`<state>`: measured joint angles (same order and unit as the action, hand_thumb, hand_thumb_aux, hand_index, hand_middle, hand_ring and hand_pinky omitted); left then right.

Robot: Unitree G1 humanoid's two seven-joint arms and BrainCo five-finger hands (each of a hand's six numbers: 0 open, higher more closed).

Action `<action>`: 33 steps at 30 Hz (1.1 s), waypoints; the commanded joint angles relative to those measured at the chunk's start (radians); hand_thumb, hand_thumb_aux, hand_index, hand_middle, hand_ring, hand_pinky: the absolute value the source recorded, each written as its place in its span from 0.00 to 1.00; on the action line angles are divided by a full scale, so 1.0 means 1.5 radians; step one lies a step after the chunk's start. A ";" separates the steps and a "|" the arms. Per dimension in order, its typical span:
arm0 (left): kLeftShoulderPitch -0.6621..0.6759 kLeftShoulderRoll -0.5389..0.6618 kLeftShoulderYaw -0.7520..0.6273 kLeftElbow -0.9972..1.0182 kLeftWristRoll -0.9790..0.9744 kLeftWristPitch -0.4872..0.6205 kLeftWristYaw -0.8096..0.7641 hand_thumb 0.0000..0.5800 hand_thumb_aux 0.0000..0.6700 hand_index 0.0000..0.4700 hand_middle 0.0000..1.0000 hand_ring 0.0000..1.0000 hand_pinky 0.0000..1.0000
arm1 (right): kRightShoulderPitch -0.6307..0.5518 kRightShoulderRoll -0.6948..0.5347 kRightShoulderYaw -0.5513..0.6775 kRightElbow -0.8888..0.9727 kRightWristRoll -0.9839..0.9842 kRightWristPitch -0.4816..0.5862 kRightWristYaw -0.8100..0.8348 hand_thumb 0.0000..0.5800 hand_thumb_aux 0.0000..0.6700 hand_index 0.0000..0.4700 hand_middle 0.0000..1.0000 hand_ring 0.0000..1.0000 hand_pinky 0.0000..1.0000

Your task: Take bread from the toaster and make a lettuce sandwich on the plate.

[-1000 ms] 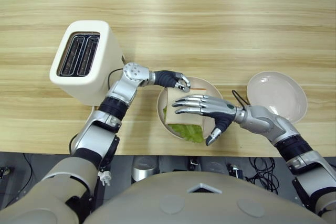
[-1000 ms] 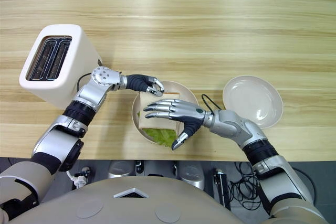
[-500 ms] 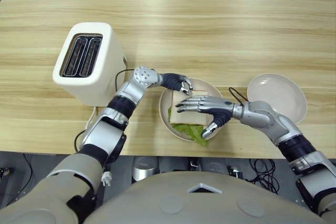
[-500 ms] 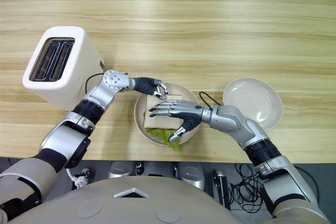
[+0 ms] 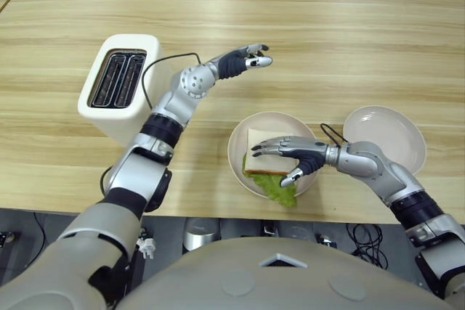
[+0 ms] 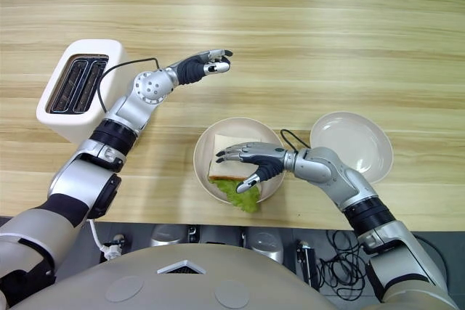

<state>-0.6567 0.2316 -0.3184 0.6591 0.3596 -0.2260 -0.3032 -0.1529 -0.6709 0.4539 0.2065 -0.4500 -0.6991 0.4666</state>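
Left eye view: bread (image 5: 265, 136) on lettuce (image 5: 280, 188), both on plate (image 5: 236, 139). Right hand (image 5: 301, 156) over bread, fingers spread. Left hand (image 5: 240, 62) raised beyond plate, upper middle, fingers loosely extended, holding nothing. Toaster (image 5: 120, 92) left of plate, second plate (image 5: 385, 136) just right.

Left robot hand (image 5: 243, 59): withdrew from the upper left corner of the bread (image 5: 263, 139) and travelled to the upper middle of the frame, over the bare surface (image 5: 327, 49) right of the toaster (image 5: 120, 96), holding nothing. Right robot hand (image 5: 294, 154): came down from its higher hover, close over the right part of the slice with its fingers spread. Bread: released, lay on the lettuce (image 5: 280, 188) in the plate (image 5: 236, 147).
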 commanded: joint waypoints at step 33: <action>0.579 0.321 -0.006 -0.515 -0.087 0.021 -0.307 1.00 1.00 0.98 1.00 1.00 1.00 | 0.236 -0.118 -0.181 0.045 0.388 0.221 0.380 1.00 1.00 0.98 1.00 1.00 1.00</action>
<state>0.2414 0.7225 -0.2846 -0.1654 0.1407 -0.1695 -0.7944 0.2071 -0.8418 0.1688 0.2598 0.1814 -0.3797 1.0337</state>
